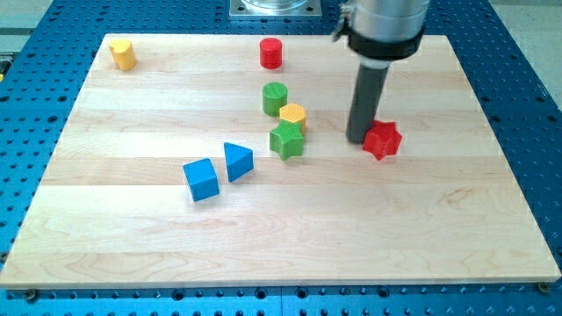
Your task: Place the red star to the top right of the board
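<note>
Red star (382, 140): lay right of the board's centre, in the upper half, resting flat on the wood, well short of the top right corner.

My tip (356, 139): stood just at the star's left side, touching it or very nearly; the exact contact could not be made out. The rod carried no jaws, so nothing was open, closed or gripped.

Step in hand, as judged: the push itself, with the tip set at the star's left. The next move called for a shove toward the view's right and top; since the tip sat level with the star rather than below it, a shift to the star's lower left seemed needed first, lest the star slide only rightward or slip off the rod.

Yellow block (292, 114), green star-like block (287, 140), green cylinder (275, 97): clustered left of the tip, apart from the star.

Red cylinder (270, 53): near the top edge.

Blue triangular block (237, 161), blue cube (201, 179): left of centre.

Yellow cylinder (122, 54): top left corner.

Board (457, 228): pale wood; path to the top right looked unobstructed.
</note>
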